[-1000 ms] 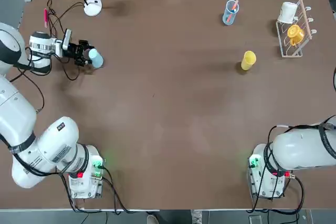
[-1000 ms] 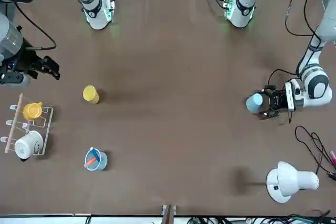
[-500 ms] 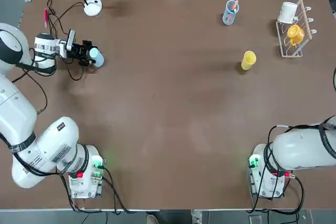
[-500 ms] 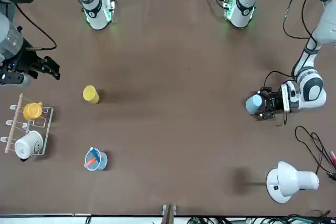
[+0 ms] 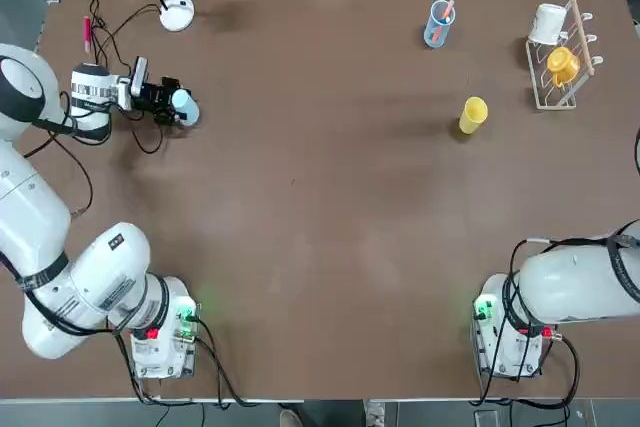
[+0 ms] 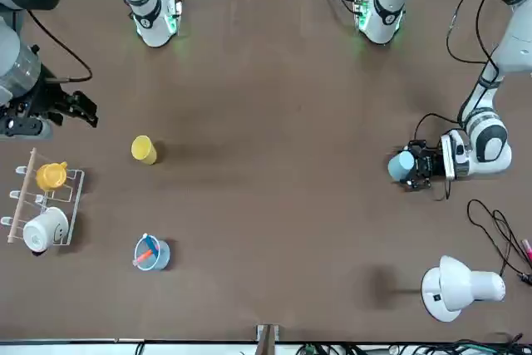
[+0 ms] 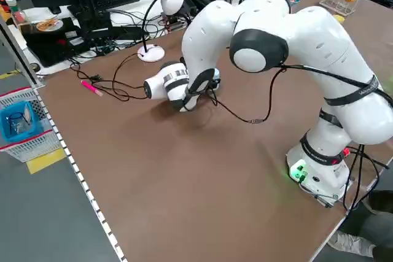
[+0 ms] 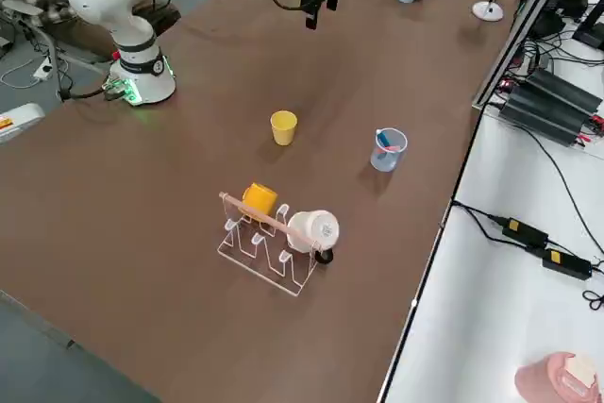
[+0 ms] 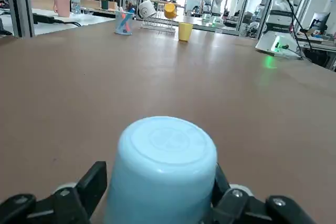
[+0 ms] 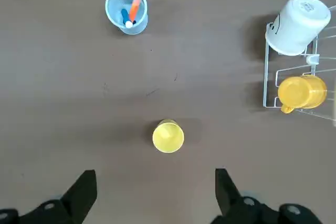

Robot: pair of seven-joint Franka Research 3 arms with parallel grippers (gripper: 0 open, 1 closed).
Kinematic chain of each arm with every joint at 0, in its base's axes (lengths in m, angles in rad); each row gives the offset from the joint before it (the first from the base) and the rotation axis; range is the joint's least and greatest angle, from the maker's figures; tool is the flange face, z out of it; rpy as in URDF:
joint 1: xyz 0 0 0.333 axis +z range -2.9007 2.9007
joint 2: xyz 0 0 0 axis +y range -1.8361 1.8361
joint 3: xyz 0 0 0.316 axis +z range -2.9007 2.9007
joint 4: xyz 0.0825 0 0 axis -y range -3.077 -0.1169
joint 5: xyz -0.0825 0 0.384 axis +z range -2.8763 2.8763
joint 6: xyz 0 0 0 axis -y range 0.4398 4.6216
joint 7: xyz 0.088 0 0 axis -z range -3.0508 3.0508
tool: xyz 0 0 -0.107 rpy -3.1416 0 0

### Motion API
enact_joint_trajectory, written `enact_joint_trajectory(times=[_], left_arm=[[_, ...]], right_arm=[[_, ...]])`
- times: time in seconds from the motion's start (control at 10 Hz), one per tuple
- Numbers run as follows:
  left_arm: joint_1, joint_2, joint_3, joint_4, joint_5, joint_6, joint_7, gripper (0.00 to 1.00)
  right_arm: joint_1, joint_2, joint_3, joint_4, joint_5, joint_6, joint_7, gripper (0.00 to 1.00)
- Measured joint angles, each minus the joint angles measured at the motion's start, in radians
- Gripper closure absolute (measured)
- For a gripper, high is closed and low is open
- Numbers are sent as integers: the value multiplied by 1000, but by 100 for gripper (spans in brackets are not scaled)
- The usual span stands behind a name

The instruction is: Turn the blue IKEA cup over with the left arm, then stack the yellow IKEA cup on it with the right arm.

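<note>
The blue IKEA cup [image 5: 186, 106] stands at the far left of the table with its closed base up. My left gripper [image 5: 172, 104] reaches it level from the table's left edge. In the left wrist view the dark fingers [image 9: 96, 182] are closing on both sides of the blue cup [image 9: 165, 166]. The yellow IKEA cup [image 5: 473, 114] stands mouth up on the right half of the table. My right gripper [image 10: 155, 182] hangs open high above the yellow cup [image 10: 168, 136] and holds nothing.
A clear blue tumbler with red and blue sticks [image 5: 439, 23] stands at the far right. Beside it a wire rack [image 5: 557, 87] carries a white mug and a yellow-orange mug. A white lamp [image 5: 177, 13], cables and a pink pen [image 5: 88, 32] lie near the left gripper.
The left gripper's fingers have begun to close around the blue cup while the wrist shifted slightly toward the table's middle. The right arm has moved slightly; the yellow cup has not moved.
</note>
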Motion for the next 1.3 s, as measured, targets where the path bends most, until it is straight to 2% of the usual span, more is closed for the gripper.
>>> enact_joint_trajectory(times=[0.4, 0.6, 1.1, 1.3], left_arm=[[3, 1, 0, -3, -3, 3, 0, 19], [3, 1, -1, -2, -8, 3, 0, 27], [4, -6, -39, 14, -11, 4, -3, 28], [4, -62, -63, 36, -12, 7, -33, 28]], right_arm=[[-14, -1, -1, -85, 0, 62, -4, 0], [-14, -8, -1, -115, 0, 85, -5, 0], [-18, -26, -1, -137, 0, 80, -9, 0], [-39, -38, 7, -156, 0, 79, -15, 0]])
